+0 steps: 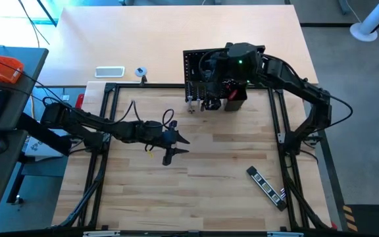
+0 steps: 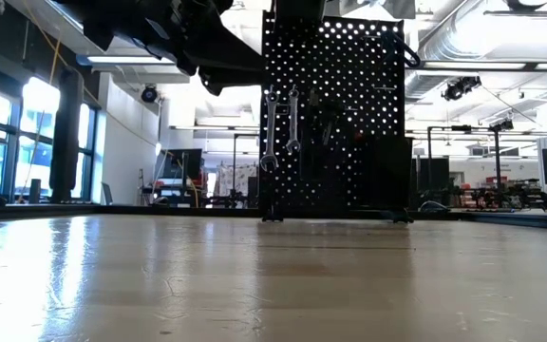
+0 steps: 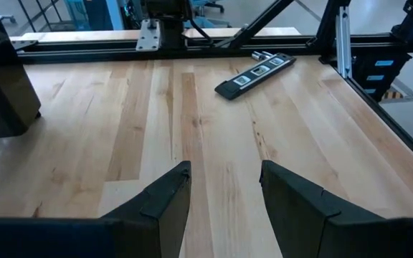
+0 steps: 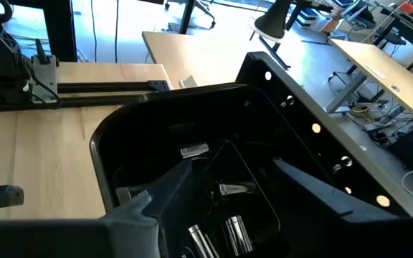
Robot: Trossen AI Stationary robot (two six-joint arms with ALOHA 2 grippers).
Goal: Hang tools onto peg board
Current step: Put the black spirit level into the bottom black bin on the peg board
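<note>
High view: right end effector (image 1: 224,99) hovers at the peg board (image 1: 196,62) far centre, while the last striped bar (image 1: 266,187) lies near-right on the tabletop (image 1: 229,158), long axis diagonal, likelier the left end effector's (image 1: 175,146) pick. Low view: wrenches (image 2: 281,128) hang on the board. Wrist views: left fingers (image 3: 167,201) released and empty, bar ahead, path clear; right fingers (image 4: 171,193) parted over the bin (image 4: 120,136), gripping nothing visible.

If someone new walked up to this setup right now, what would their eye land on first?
Probably the upright black peg board at the table's far edge, with two silver wrenches hanging on its front. The right gripper hovers right over its small black bin, fingers apart. Next, the left gripper sits open and empty mid-table, and one black striped bar lies alone near the table's front right.
</note>
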